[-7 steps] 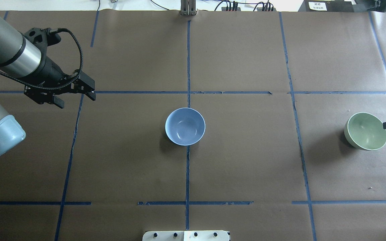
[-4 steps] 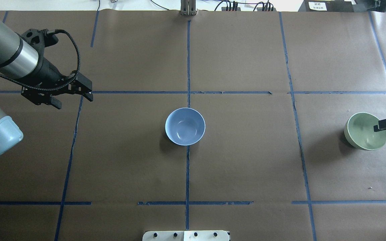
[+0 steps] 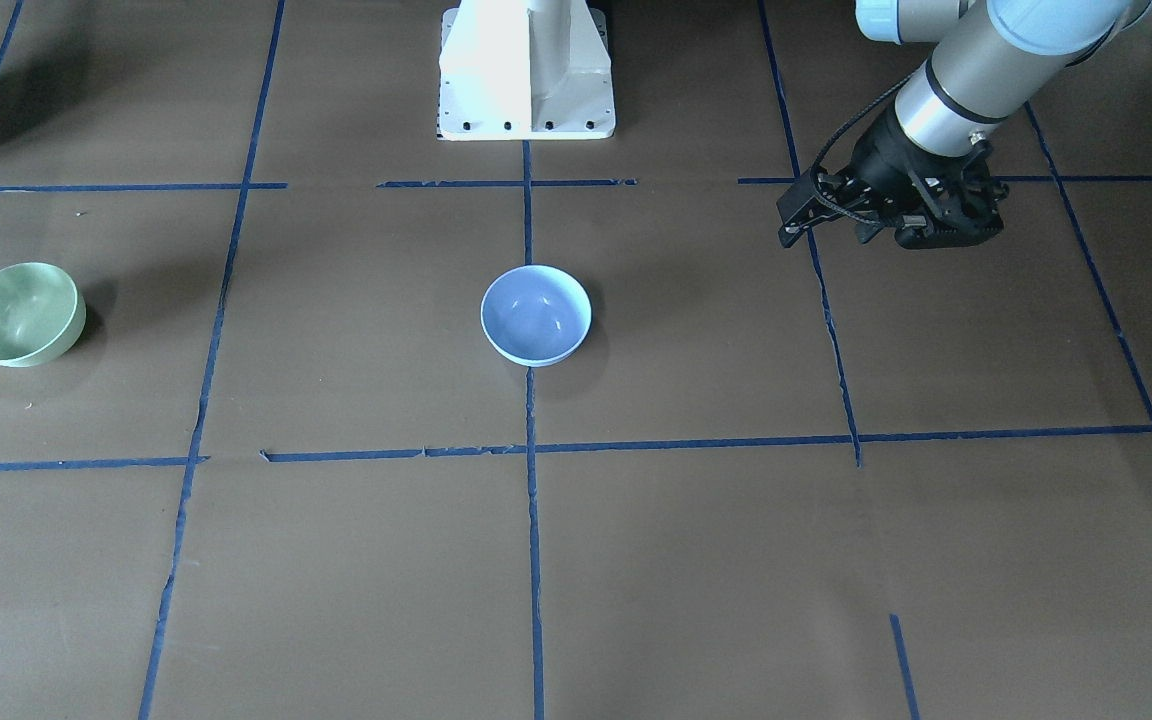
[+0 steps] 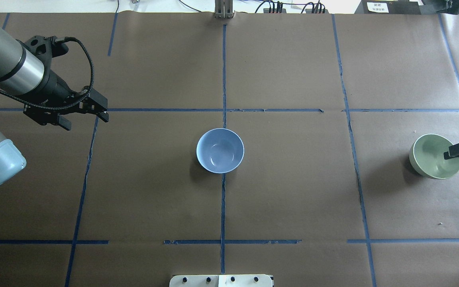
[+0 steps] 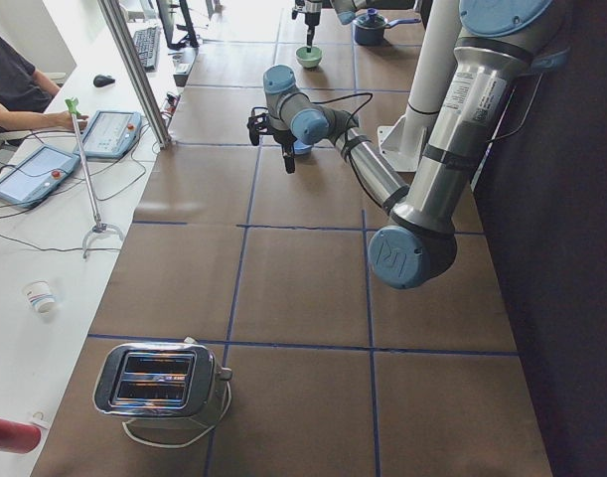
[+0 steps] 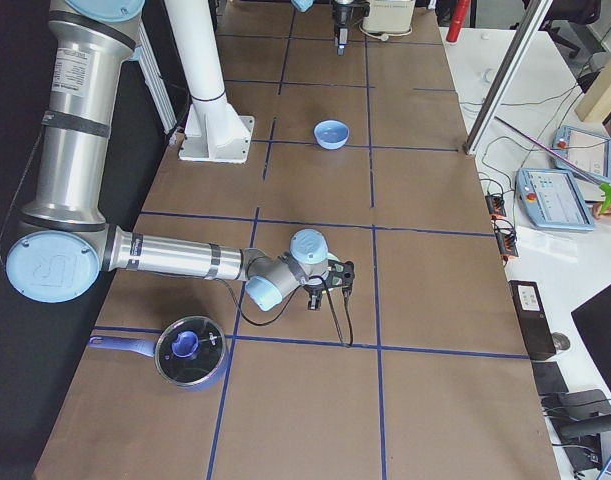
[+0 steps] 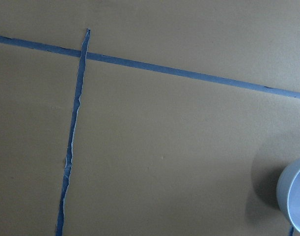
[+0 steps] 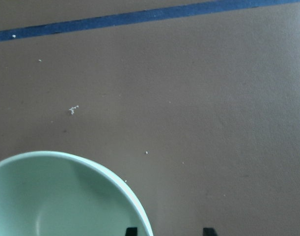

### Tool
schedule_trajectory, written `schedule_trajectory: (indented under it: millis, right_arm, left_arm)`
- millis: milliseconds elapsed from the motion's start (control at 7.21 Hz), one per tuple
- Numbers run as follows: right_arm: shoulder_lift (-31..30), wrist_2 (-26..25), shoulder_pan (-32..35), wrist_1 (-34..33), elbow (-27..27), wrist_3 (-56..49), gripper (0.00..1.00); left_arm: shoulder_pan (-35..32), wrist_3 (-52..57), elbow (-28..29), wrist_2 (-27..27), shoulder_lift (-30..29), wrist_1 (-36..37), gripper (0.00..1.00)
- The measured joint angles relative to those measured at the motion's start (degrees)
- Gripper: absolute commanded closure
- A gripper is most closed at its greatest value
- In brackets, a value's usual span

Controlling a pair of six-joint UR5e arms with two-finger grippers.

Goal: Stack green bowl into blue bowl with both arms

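The pale green bowl (image 4: 432, 157) sits upright at the table's far right, at the far left in the front view (image 3: 26, 315). My right gripper (image 4: 458, 151) is open at its right rim. In the right wrist view one fingertip (image 8: 131, 230) is at the rim of the green bowl (image 8: 61, 196) and the other is outside it; whether they touch it I cannot tell. The pale blue bowl (image 4: 220, 150) stands empty at the table's middle, also in the front view (image 3: 536, 315). My left gripper (image 4: 84, 117) is open and empty, far left of it.
The white pedestal base (image 3: 526, 70) stands at the robot's edge. A lidded pot (image 6: 190, 350) sits near the right arm's elbow. A toaster (image 5: 159, 378) stands at the table's left end. Blue tape lines cross the brown paper.
My right gripper has come further in over the green bowl's right rim and dropped slightly. My left gripper has drifted a little to the left. Neither bowl has moved.
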Motion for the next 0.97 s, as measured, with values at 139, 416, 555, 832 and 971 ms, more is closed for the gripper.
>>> schedule_trajectory:
  millis: [139,416,555,832,971]
  right_arm:
    - [-0.05,0.84,0.12,0.68,0.39,-0.04,1.0]
    - [0.21,5.6,2.28,2.73,2.27,0.24,1.0]
    - [0.83,7.49,3.29,2.91,4.63,1.68,1.0]
    - [6.58,9.76,3.57,2.77,8.04,10.96,0.99]
    - [11.78,10.22,2.36,2.56,8.33,17.19,0.99]
  left_arm:
    - [0.0,0.02,0.15,0.1,0.06,-0.05,0.0]
    - [-0.17,-0.21,0.03,0.99,1.59,-0.2,0.0]
    - [-0.32,-0.28,-0.01,2.45,2.23,-0.24,0.0]
    - [-0.41,-0.09,0.26,4.03,2.77,-0.32,0.0]
    - [-0.46,-0.03,0.3,4.23,2.9,-0.34,0.0]
